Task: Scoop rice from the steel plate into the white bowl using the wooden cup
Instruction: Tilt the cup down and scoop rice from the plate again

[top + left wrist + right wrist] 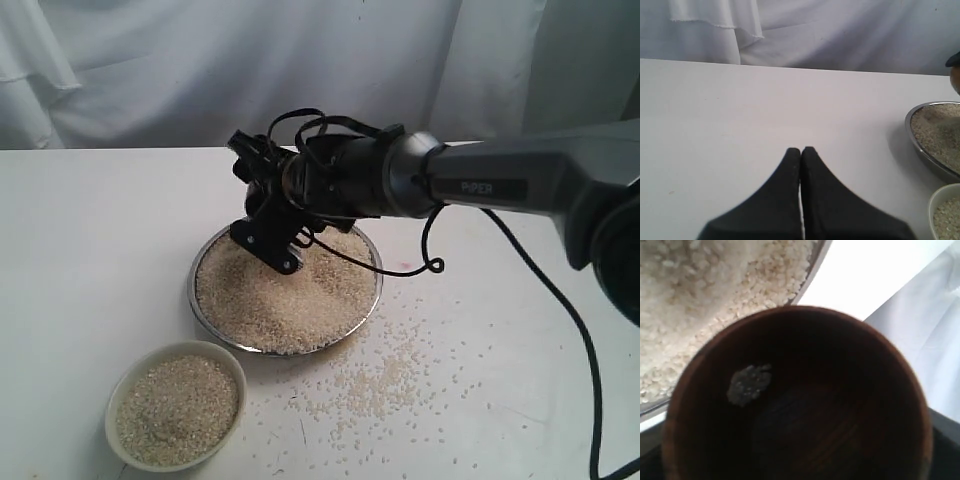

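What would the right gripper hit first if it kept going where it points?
Probably the rice heaped in the steel plate: the right gripper, holding the wooden cup, angles down at it. Gap unclear.

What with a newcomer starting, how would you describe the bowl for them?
On the white table, find the wide, shiny steel plate of rice. Beside it, nearer the exterior camera, sits the small cream-white bowl: thick-rimmed, not metal, far smaller.

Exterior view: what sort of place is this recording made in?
Probably a staged lab tabletop, not a kitchen: a plain white table, a white cloth backdrop hung behind it, and a robot arm working over a plate of rice.
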`<state>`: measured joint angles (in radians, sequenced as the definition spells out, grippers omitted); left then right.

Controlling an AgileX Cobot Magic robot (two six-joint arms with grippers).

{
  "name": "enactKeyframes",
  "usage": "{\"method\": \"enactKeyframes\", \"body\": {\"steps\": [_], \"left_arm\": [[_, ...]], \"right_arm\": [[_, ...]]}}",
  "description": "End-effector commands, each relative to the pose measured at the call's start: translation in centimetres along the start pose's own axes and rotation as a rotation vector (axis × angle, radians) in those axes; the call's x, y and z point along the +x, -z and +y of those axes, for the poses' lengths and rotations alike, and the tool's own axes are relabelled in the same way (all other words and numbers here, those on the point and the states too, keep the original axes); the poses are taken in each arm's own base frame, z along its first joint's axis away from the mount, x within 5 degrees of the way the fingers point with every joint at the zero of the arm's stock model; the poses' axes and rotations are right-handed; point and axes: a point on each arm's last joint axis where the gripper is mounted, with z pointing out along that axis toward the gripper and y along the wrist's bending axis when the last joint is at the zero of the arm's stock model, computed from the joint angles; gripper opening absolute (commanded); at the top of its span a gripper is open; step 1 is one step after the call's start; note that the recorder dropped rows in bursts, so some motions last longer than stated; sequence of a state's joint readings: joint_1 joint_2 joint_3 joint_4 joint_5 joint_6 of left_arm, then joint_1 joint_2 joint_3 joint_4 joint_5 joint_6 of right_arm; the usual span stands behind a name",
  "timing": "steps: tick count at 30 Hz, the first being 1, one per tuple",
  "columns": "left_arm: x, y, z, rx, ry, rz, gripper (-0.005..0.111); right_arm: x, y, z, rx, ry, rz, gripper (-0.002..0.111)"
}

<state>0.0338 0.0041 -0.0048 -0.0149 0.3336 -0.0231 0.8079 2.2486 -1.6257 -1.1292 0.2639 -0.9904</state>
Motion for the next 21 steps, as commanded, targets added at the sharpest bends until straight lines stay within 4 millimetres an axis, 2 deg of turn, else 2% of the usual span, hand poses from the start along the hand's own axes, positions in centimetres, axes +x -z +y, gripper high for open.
{"method": "enactKeyframes", "body": {"steps": [1, 6, 11, 21], "left_arm": [[0.0, 0.0, 0.0, -0.001, 0.002, -0.014, 0.0], [0.0, 0.0, 0.0, -0.001, 0.002, -0.014, 0.0], [0.0, 0.0, 0.0, -0.001, 0.002, -0.014, 0.0], [0.0, 0.0, 0.0, -0.001, 0.002, -0.014, 0.0]], "right_arm": [[-1.1, -1.3, 0.3, 0.035, 0.114, 0.013, 0.0], [-1.8, -2.8, 1.3, 0.03, 0.114, 0.083, 0.0], [-2.2, -3.6, 1.2, 0.036, 0.053, 0.11, 0.0], [-3.6, -3.5, 1.0, 0.019, 0.075, 0.069, 0.0]]}}
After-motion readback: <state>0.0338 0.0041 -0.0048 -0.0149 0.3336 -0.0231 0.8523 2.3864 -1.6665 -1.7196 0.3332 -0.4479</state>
